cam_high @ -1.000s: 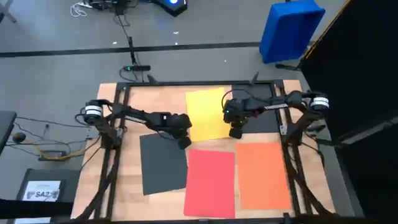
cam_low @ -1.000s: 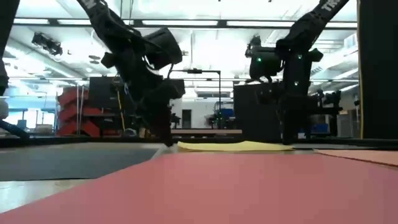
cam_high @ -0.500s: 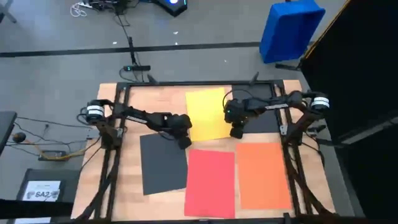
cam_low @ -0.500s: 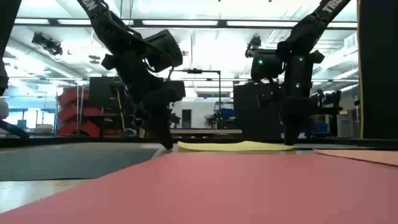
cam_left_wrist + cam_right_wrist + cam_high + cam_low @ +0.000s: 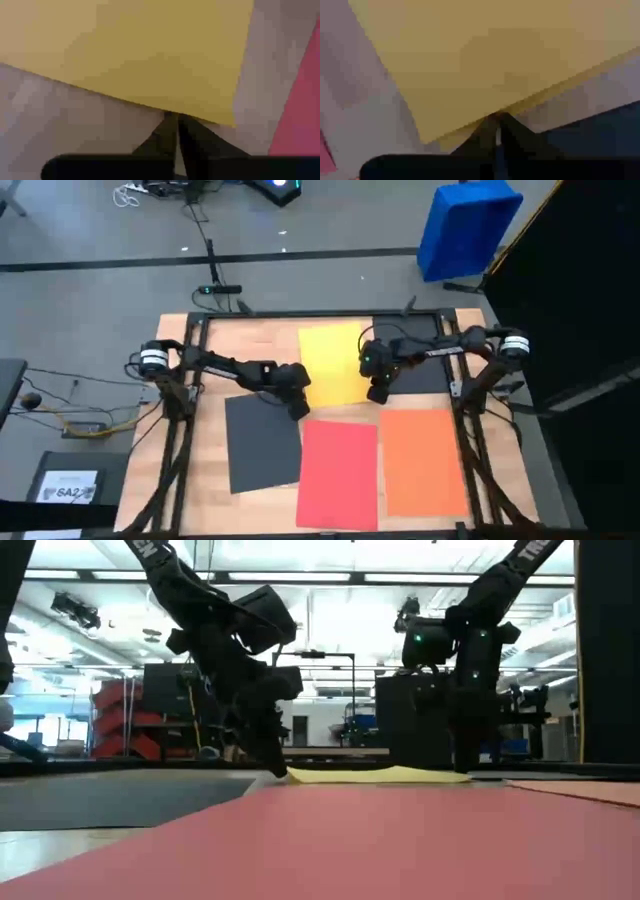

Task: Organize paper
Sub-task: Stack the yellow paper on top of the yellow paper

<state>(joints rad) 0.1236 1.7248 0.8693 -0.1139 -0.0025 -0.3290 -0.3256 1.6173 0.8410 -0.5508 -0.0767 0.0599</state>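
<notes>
Several sheets of paper lie flat on the wooden table. A yellow sheet (image 5: 330, 363) is far centre, a dark grey sheet (image 5: 263, 442) near left, a red sheet (image 5: 338, 474) near centre, and an orange sheet (image 5: 424, 460) near right. My left gripper (image 5: 298, 408) is shut at the yellow sheet's near-left corner. My right gripper (image 5: 378, 393) is shut at that sheet's right edge, close to the near-right corner. Another dark sheet (image 5: 420, 370) lies under the right arm. My left gripper meets the yellow sheet's left edge (image 5: 167, 111) with its shut fingertips, close to the near-left corner (image 5: 231, 123). The fingers slant down from the table's left. Whether the paper is between them, I cannot tell. The sheet lies on the table. My right gripper meets the yellow sheet's right edge (image 5: 502, 111) with its shut fingertips, a little beyond the near-right corner (image 5: 423, 141). The fingers point steeply down from the right. I cannot tell whether the edge is pinched or only touched. The sheet lies on the table.
A black frame (image 5: 320, 313) runs around the tabletop. A blue plastic bin (image 5: 466, 225) stands on the floor beyond the far right corner. A dark box with a white label (image 5: 68, 485) sits on the floor to the left. Cables run across the floor behind the table.
In the low view my left gripper's fingertips have moved a little toward the yellow sheet's corner and now reach it. The sheets have stayed where they were.
</notes>
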